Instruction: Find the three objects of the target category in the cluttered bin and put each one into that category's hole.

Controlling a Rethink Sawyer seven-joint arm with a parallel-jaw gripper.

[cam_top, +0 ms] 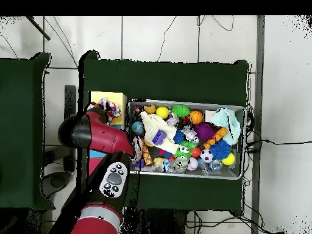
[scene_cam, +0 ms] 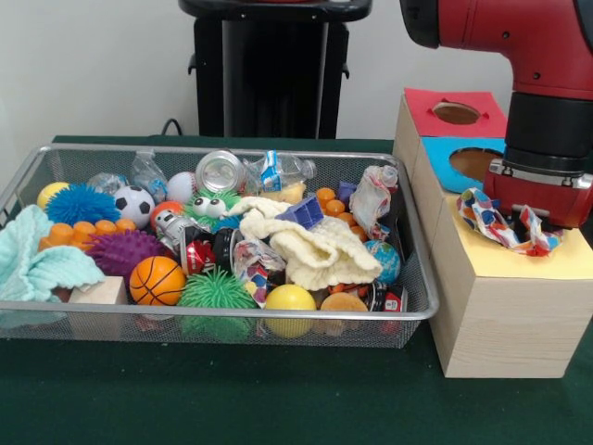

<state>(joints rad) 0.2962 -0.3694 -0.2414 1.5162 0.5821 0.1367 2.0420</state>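
Note:
The wire mesh bin (scene_cam: 222, 315) holds a heap of toys; it also shows in the overhead view (cam_top: 183, 102). My gripper (scene_cam: 530, 221) hangs low over the yellow top (scene_cam: 519, 261) of the pale wooden box. A spotted white fabric piece (scene_cam: 500, 222) lies bunched on that yellow top right under the gripper, seen from above too (cam_top: 111, 108). I cannot see whether the gripper grips it. The hole in the yellow top is hidden beneath the fabric and gripper. Another spotted fabric piece (scene_cam: 373, 197) stands crumpled at the bin's right end.
The blue-topped box's hole (scene_cam: 474, 163) and the red-topped box's hole (scene_cam: 456, 112) lie behind the yellow top. In the bin are a cream knitted cloth (scene_cam: 315, 248), a mint-green towel (scene_cam: 37, 264), an orange basketball (scene_cam: 157, 280), spiky balls and bottles.

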